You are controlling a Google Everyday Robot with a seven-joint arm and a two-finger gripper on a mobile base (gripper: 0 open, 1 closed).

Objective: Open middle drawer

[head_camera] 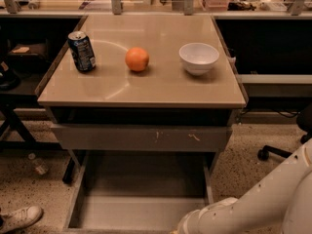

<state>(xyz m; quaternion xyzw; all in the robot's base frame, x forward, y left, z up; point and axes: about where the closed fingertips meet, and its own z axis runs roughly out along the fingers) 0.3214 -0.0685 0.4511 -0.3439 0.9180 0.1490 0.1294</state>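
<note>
Pulled-out middle drawer (141,204) low under the counter's (146,89) front edge, with the robot arm (253,204) at its right front.
Shows the drawer's bare grey floor and side walls jutting forward past that front edge, beneath a taller grey drawer front (141,138) with white scratches. Cuts off the drawer's own front panel at the bottom of the view, and the gripper with it: somewhere past the white arm's end, low by the drawer's right wall, state impossible to tell. Hides the drawer's right front part behind that arm. Has a soda can (82,51) upright near the counter's left edge, an orange (137,59) near the middle and a white bowl (199,57) toward the right edge, all well apart. Leaves a white shoe (19,217) on the floor below the front-left corner.
</note>
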